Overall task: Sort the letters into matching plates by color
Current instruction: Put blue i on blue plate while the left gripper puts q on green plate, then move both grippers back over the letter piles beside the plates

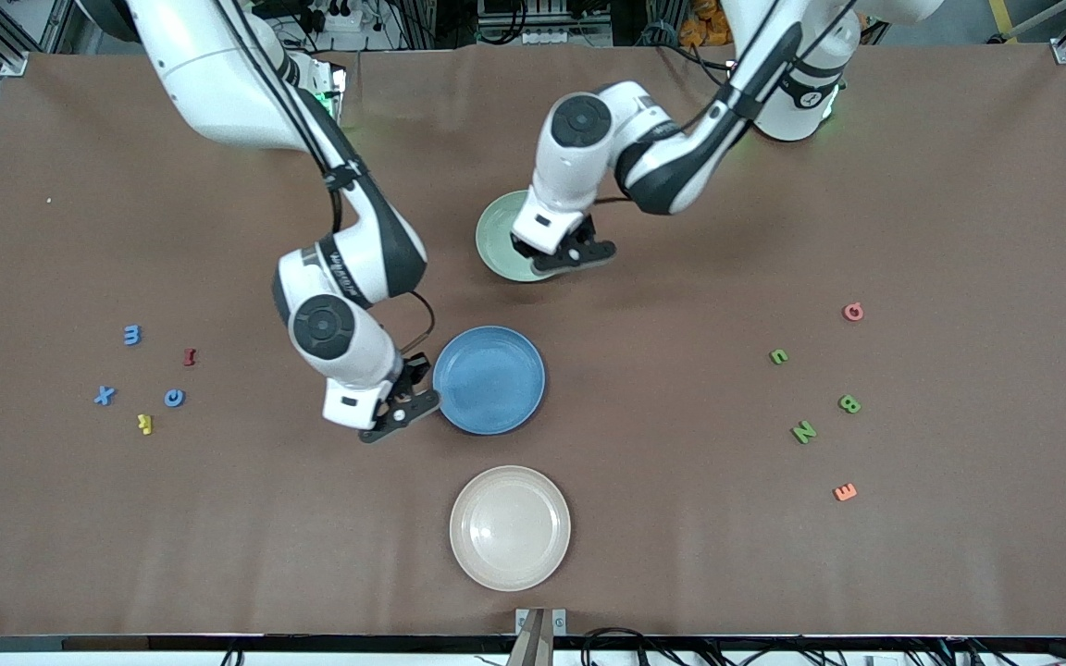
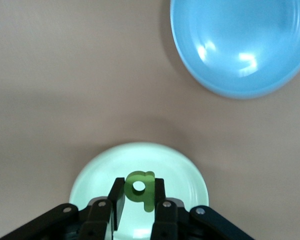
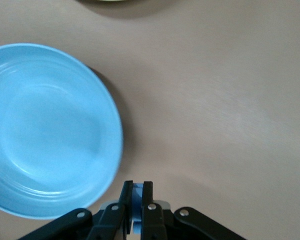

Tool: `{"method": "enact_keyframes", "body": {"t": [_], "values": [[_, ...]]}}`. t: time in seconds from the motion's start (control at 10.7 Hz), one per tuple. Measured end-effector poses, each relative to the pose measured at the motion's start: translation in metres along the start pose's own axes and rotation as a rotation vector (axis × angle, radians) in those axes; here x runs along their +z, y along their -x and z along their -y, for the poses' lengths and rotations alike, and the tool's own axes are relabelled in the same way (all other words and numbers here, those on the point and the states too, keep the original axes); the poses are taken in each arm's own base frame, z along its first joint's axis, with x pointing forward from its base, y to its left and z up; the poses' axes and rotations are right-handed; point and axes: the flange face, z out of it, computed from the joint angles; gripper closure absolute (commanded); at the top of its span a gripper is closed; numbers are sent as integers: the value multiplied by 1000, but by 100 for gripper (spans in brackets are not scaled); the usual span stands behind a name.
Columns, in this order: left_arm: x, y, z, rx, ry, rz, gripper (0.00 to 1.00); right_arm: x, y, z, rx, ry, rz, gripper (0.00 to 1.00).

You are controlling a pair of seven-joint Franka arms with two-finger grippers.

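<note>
Blue letter mostly hidden, right gripper.

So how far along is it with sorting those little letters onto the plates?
Nothing is sorted yet: the green plate, blue plate and beige plate all look empty. In hand: the left gripper holds a green letter over the green plate; the right gripper holds a blue letter beside the blue plate. Left: ten loose letters, including blue X and green N.
</note>
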Motion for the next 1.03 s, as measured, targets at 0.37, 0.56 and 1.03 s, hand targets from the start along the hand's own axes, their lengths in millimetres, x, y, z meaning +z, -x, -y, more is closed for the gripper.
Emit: {"method": "enact_keyframes", "body": {"t": [0.37, 0.56, 1.03], "values": [[58, 85, -12, 19, -121, 78, 0, 24, -16, 65, -82, 4, 5, 39], [80, 87, -5, 16, -171, 104, 0, 34, -19, 88, -103, 6, 11, 0], [41, 10, 7, -89, -189, 57, 0, 26, -26, 79, -92, 18, -9, 0]]}}
